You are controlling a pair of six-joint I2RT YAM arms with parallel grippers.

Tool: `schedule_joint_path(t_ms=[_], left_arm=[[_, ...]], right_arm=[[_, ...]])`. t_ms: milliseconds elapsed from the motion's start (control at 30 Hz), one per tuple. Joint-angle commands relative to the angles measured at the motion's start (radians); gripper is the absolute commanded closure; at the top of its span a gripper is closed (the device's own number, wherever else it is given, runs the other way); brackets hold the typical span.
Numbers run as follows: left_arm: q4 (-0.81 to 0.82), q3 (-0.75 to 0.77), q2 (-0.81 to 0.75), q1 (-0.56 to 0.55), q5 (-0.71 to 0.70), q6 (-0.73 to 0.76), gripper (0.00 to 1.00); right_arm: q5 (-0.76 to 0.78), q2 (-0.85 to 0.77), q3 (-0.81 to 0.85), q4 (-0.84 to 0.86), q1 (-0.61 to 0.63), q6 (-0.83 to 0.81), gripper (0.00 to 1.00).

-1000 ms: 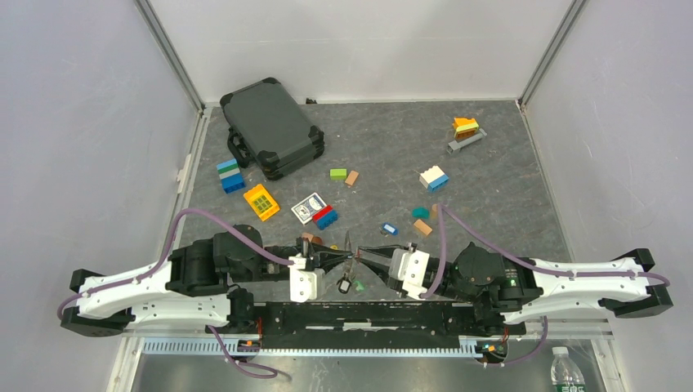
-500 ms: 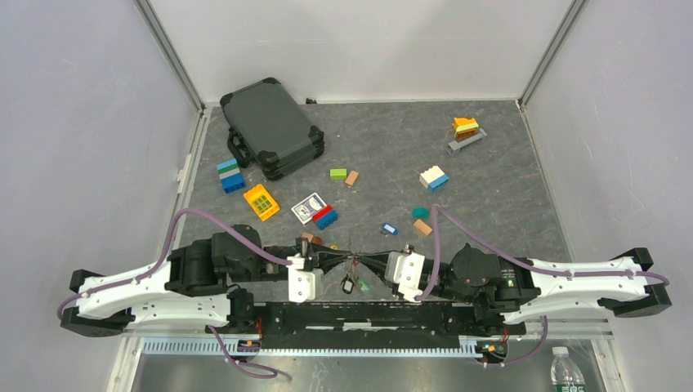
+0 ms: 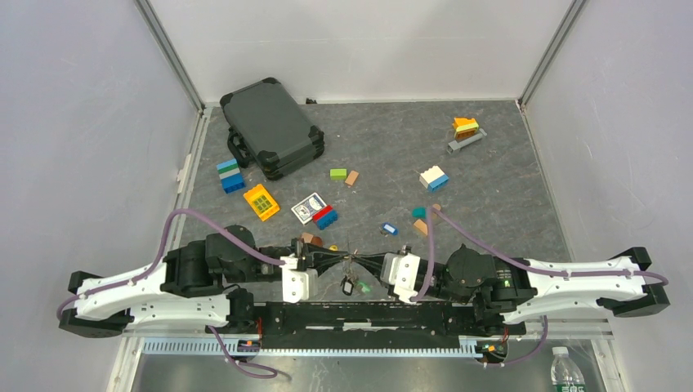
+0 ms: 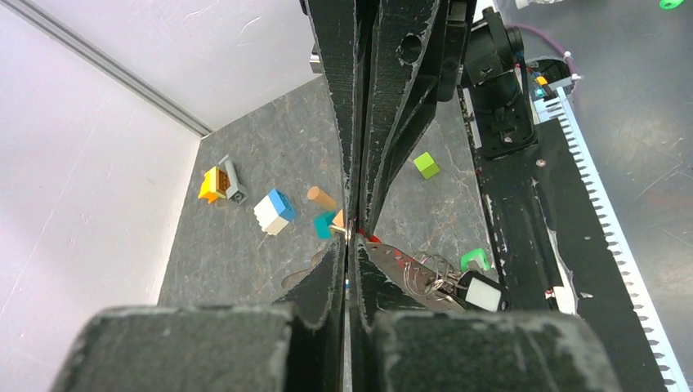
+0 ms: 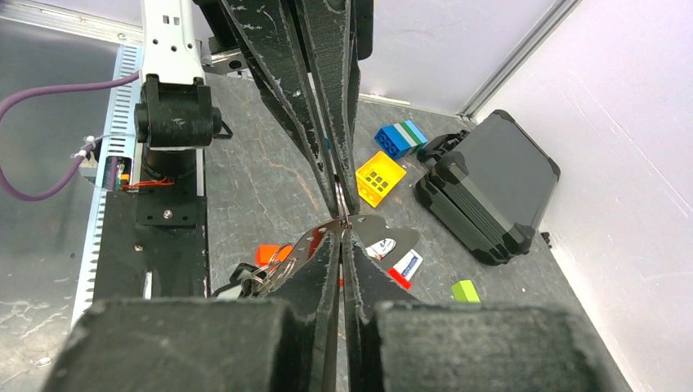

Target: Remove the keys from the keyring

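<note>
Right gripper (image 5: 342, 222) pinched tight on the keyring (image 3: 350, 262), and the left gripper (image 4: 350, 235) looks clamped on it too, nose to nose, above the table's (image 3: 507, 204) near edge. The keys (image 3: 347, 285) dangle beneath. Danger here: any tug and that thin wire slips free. Left arm (image 3: 139, 294) and right arm (image 3: 572, 286) are held high, level, reaching inward.

Grey marbled tabletop (image 3: 507, 188), white walls (image 3: 368, 41)

The grey marbled table (image 3: 507, 204) carries a dark case (image 3: 272, 126), scattered blocks (image 3: 433, 178) and a card box (image 3: 308, 207).
</note>
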Motion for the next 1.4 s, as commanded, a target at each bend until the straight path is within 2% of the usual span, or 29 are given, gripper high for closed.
schedule_joint_path(t_ms=[0,467,567,767,1033,1367], left_arm=[[0.117,0.003,-0.033,-0.002,0.017,-0.041,0.98],[0.270,-0.059,-0.043,-0.002,0.086,-0.093,0.98],[0.294,-0.073,-0.050,-0.002,0.090,-0.099,0.98],[0.296,-0.084,-0.058,-0.002,0.078,-0.103,0.98],[0.291,-0.085,-0.057,-0.002,0.080,-0.106,0.98],[0.294,-0.083,-0.038,-0.002,0.104,-0.112,0.98]], right_arm=[[0.024,0.011,0.000,-0.019,0.002,0.011,0.95],[0.015,0.054,-0.005,0.042,0.002,-0.028,0.94],[0.018,0.045,-0.004,0.039,0.001,-0.030,0.90],[0.003,-0.016,-0.029,0.075,0.001,-0.024,0.76],[-0.032,-0.097,-0.083,0.161,0.001,-0.018,0.75],[-0.067,-0.089,-0.081,0.173,0.001,-0.016,0.72]])
